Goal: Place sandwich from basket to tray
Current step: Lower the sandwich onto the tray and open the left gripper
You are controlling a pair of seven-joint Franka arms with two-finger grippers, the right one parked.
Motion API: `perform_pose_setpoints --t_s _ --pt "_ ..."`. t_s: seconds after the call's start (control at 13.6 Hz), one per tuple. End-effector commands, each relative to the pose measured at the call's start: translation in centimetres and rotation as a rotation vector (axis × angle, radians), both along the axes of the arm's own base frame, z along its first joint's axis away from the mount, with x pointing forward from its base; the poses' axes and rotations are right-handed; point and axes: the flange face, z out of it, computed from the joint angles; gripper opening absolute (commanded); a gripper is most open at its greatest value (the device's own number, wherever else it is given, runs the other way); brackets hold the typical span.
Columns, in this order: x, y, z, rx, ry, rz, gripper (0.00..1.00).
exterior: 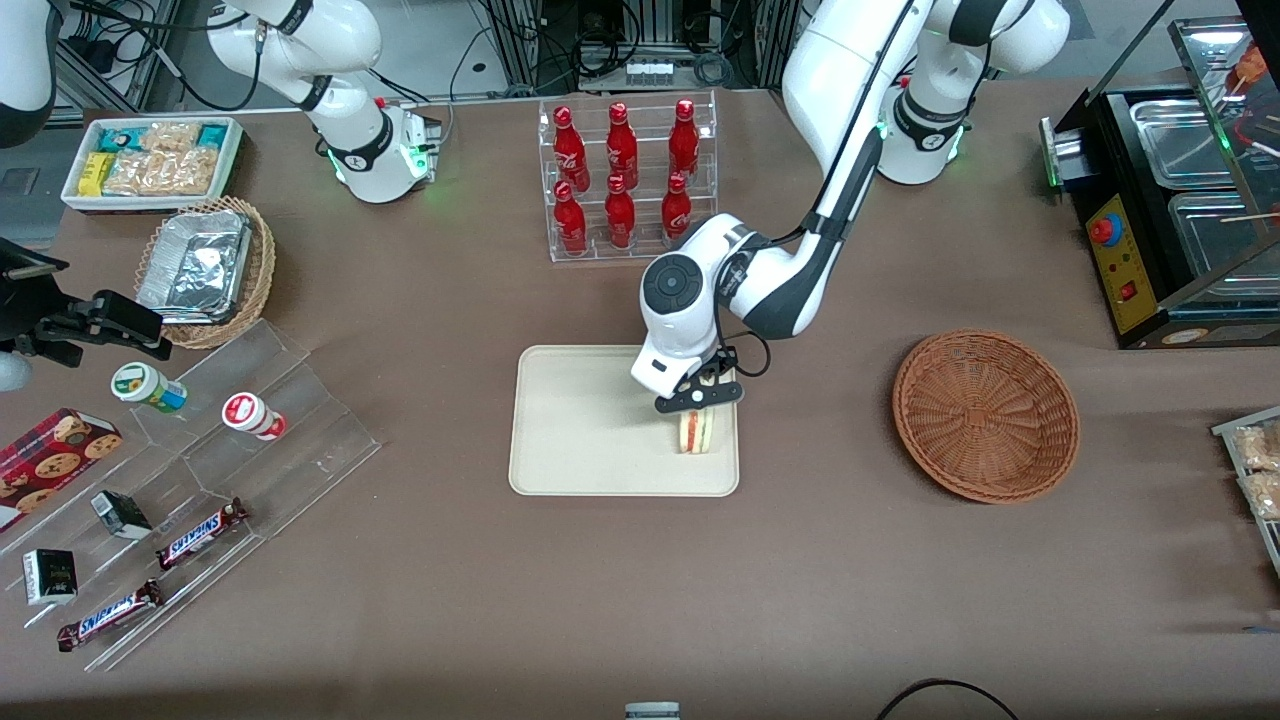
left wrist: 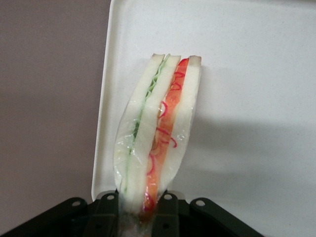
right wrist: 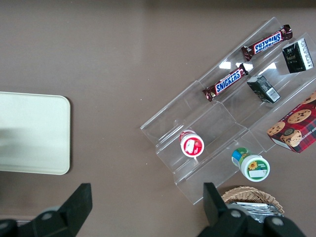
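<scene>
Mid-table, the black two-finger gripper (exterior: 703,403) pinched the soft, squashable cream triangular sandwich (exterior: 697,431) by its upper edge over the flat cream tray (exterior: 580,420).

"SNICKERS" reads on two candy bars (right wrist: 225,84) (right wrist: 267,42); other labels seem illegible.

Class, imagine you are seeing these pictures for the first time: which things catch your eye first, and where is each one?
First, the gripper over the cream tray, shut on the sandwich, whose red and green layers show between its bread slices. Next, the reddish-brown basket lying empty toward the working arm's end of the table. Then the rack of red bottles, farther from the front camera than the tray.
</scene>
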Motion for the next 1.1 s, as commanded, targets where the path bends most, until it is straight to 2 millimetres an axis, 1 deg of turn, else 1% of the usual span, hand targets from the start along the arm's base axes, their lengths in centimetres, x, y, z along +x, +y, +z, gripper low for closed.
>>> perform_pose_setpoints --t_s 0.0,0.29,0.37,0.44,0.52,0.59,0.66,0.81,0.88,1.03 --pt "-0.2 -1.3 -0.2 -0.017 0.005 0.018 0.24" --pt "-0.6 -1.8 -0.3 -0.016 0.001 0.029 0.24" --pt "-0.7 -1.8 -0.6 -0.012 0.006 0.028 0.25" --pt "-0.8 -1.9 -0.7 -0.011 0.007 0.028 0.32" --pt "-0.8 -1.9 -0.8 -0.011 0.008 0.025 0.68" --pt "-0.7 -1.7 -1.0 -0.011 0.010 0.022 1.00" --pt "-0.5 -1.6 -0.9 -0.012 0.008 0.024 1.00" --pt "0.0 -1.7 0.8 -0.027 -0.008 0.028 1.00" --pt "0.1 -1.7 2.3 -0.038 -0.020 0.038 1.00" --pt "0.8 -1.0 6.5 -0.056 -0.047 0.095 1.00"
